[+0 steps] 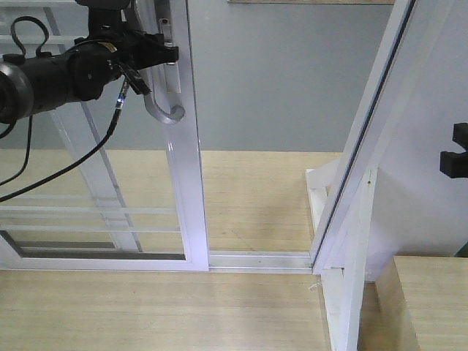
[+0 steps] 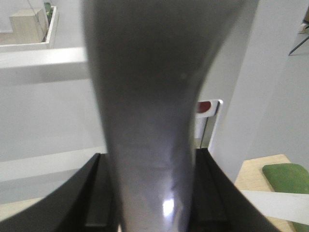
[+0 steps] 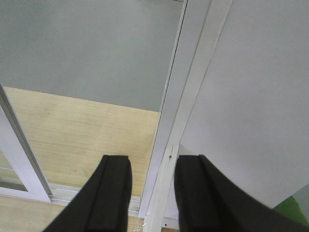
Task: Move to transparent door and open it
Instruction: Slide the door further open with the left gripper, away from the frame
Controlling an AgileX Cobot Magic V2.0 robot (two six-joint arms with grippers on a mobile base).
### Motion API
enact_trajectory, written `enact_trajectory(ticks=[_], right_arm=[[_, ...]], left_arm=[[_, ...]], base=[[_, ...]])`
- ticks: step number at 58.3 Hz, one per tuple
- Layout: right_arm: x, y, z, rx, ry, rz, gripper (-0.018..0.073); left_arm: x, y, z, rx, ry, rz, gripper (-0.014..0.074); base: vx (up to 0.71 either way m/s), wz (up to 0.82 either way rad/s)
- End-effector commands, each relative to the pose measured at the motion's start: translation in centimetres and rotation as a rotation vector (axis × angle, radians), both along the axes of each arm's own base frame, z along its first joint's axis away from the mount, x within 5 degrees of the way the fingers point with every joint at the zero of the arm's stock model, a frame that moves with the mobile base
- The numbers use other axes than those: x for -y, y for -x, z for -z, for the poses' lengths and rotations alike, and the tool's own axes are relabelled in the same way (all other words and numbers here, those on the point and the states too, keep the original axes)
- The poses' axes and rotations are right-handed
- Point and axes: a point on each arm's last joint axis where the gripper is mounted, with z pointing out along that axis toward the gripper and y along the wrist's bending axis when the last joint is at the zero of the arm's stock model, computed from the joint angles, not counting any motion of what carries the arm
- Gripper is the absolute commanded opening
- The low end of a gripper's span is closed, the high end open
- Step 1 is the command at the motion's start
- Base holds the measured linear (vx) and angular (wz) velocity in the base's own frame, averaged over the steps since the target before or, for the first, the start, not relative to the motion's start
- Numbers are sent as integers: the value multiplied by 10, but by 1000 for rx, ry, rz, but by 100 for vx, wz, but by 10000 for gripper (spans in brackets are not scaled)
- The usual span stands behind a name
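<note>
The transparent door is a glass panel in a glossy white frame with thin white bars, at the left of the front view. Its curved grey handle hangs on the frame's right upright. My left gripper is partway down the handle. In the left wrist view the blurred grey handle fills the gap between the two black fingers, which press on both sides of it. My right gripper is open and empty, and also shows at the right edge of the front view.
A white slanted jamb stands to the right of the door, with an open gap and the floor track between them. A light wooden block sits at the lower right. A black cable hangs from the left arm.
</note>
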Motion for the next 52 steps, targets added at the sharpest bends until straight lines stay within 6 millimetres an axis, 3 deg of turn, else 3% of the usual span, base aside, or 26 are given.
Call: enact_trajectory(ticks=[1,30,52], right_arm=[[1,-2,-18,113,3,3,323],[1,-2,-18,114,5,3,323],[1,-2,-18,114,6,3,323]], left_arm=[[-14,4,-49,157,24,-31,382],[-64,9,-72,127,-2,-112,382],[-91,21,-88,95,-64,-137,382]], base=[[0,0],[0,0],[0,0]])
